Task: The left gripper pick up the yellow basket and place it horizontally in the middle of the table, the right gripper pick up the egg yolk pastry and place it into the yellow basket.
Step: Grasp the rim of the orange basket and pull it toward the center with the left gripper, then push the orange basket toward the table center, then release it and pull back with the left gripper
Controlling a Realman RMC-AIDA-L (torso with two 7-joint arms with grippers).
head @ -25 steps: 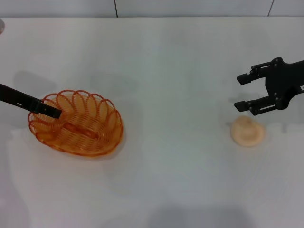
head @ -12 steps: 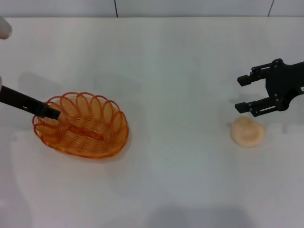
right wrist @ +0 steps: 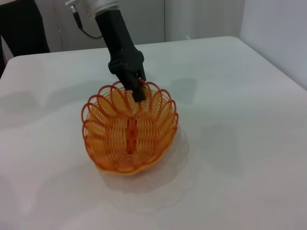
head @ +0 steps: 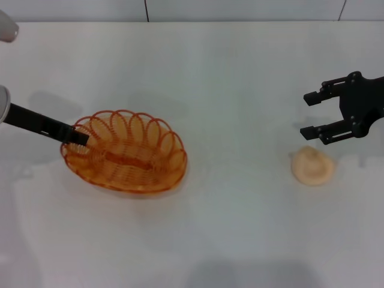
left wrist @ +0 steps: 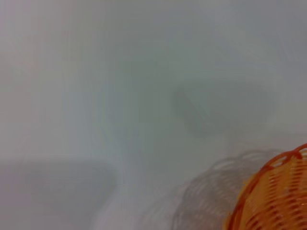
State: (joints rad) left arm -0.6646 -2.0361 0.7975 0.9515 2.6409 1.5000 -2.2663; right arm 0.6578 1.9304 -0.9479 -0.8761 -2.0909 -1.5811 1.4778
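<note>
Orange-yellow wire, looped into a scalloped rim, forms the yellow basket (head: 124,152), which the left gripper (head: 80,138) holds with its fingers clamped together on the rim loops at one end of the oval, so that almost the whole basket extends beyond the fingertips. In the right wrist view the left gripper (right wrist: 135,86) bites the rim from above while the yellow basket (right wrist: 129,128) appears to be lifted slightly, its shadow spread on the white worktop (head: 228,84) below; whether the far end touches the surface cannot be told. Such an end-on grip on thin wire is the chief hazard: the basket may pivot about the fingers, slip out of them, or catch and tilt when set down, leaving it skewed rather than horizontal. It sits to the left of the worktop's middle, so the placement looks unfinished. The right gripper (head: 317,114) hangs with its fingers apart, the egg yolk pastry (head: 312,166) lying on the worktop just beside the nearer fingertip, not between them. A descent from this offset could nudge or dent the soft dome instead of straddling it.
</note>
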